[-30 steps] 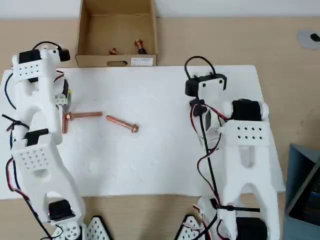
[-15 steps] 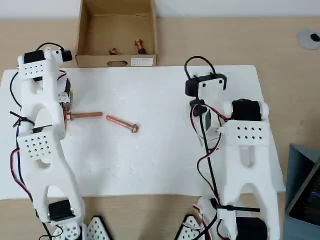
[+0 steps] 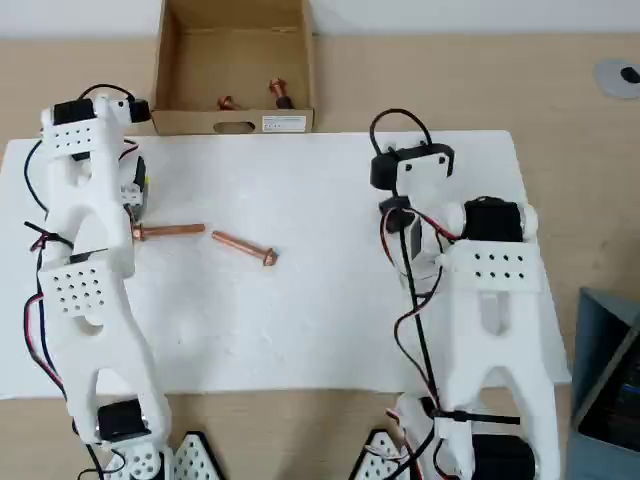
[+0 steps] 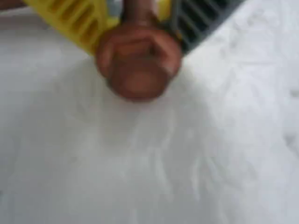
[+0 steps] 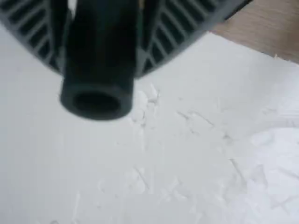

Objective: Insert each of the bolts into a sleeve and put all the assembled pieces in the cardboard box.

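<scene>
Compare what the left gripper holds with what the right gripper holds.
The bolt in the left gripper is copper-coloured; the sleeve in the right gripper is black. The bolt shows a solid flanged head; the sleeve shows a hollow open end. Both are clamped in a gripper over the white foam.

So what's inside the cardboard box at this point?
Inside the cardboard box lie a small copper piece and a larger copper piece with a dark end, both by the front wall. That wall may cover their lower ends.
</scene>
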Robot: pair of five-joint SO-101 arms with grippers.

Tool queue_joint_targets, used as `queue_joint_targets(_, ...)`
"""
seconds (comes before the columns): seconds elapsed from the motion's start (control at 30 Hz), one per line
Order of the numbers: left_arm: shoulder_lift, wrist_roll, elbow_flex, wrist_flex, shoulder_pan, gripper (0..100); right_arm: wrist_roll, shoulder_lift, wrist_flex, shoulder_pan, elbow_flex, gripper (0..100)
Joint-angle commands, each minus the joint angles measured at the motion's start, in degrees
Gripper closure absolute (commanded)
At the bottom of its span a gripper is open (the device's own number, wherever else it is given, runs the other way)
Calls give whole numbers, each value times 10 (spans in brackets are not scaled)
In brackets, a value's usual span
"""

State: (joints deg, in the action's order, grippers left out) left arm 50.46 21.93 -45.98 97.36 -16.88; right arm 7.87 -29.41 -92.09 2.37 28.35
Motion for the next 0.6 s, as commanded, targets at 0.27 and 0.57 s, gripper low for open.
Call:
queue_joint_targets(0.27, -213, -72, -3, 22, 28, 995, -4, -19, -62, 6, -144, 988)
queue_joint_targets(0.57, -385, -84, 65, 31, 65, 997, -4, -22, -103, 2, -196, 988)
